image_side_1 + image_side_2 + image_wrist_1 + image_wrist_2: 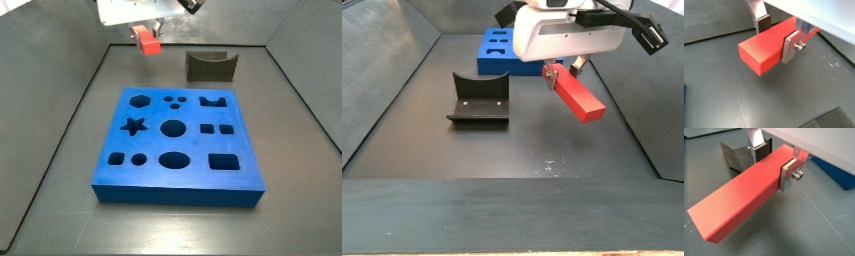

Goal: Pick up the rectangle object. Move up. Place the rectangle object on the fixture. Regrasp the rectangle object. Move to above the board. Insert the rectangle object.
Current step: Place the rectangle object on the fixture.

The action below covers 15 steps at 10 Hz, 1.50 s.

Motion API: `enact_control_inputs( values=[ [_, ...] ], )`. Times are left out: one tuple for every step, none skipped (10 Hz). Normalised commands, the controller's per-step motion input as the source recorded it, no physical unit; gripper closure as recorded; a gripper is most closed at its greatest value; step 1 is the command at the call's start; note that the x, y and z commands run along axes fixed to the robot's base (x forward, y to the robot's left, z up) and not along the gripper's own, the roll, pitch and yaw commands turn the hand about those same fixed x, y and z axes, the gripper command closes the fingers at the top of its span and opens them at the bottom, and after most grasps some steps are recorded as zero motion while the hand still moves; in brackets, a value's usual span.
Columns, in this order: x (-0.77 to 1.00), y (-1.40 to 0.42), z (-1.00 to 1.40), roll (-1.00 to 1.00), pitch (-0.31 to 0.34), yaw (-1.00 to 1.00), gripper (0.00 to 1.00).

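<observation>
The rectangle object (741, 198), a plain red-orange block with a square end face, is hanging in the air, clear of the dark floor (516, 150), and is being held near one of its ends by the gripper (777, 163). In both wrist views the silver plate fingers (791, 46) are pressing against its two long side faces, so the jaws are clamped on the block; most of its length is sticking out beyond them. In a side view the block (576, 97) is being held about level in the gripper (556, 70).

The fixture (478, 100), a dark holder with a curved notch in its top, is standing on the floor well apart from the block, with nothing resting in it. In a wrist view it (739, 154) is showing just beyond the gripped end.

The board (177, 145), a thick blue slab with star, circle, square and hexagon cutouts, is lying flat on the floor. In that same side view the gripper (144, 35) is hovering beyond the board's far edge, beside the fixture (210, 66)
</observation>
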Motion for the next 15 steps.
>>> enact_control_inputs(
  values=[
    [0.0,0.0,1.0,0.02,0.018,0.01,1.0],
    [-0.01,0.0,1.0,0.03,0.039,0.0,1.0],
    [-0.02,0.0,1.0,0.04,0.042,-0.01,1.0],
    [-0.02,0.01,1.0,0.07,0.05,-0.02,1.0],
    [-0.03,0.01,1.0,0.09,0.056,-0.01,1.0],
    [-0.03,0.01,1.0,0.1,0.06,0.0,1.0],
    [-0.03,0.01,0.97,0.11,0.067,0.01,1.0],
    [-0.03,0.0,0.82,0.12,0.072,0.02,1.0],
    [-0.03,0.0,0.75,0.13,0.074,0.02,1.0],
    [-0.02,0.0,0.6,0.13,0.078,0.03,1.0],
    [-0.01,0.0,0.48,0.12,0.082,0.03,1.0],
    [-0.01,0.01,0.33,0.12,0.086,0.03,1.0],
    [0.0,0.01,0.21,0.11,0.088,0.03,1.0],
    [1.0,-0.25,-0.19,-0.01,0.139,-1.0,1.0],
    [1.0,-0.25,-0.22,-0.01,0.139,-1.0,1.0]
  ],
)
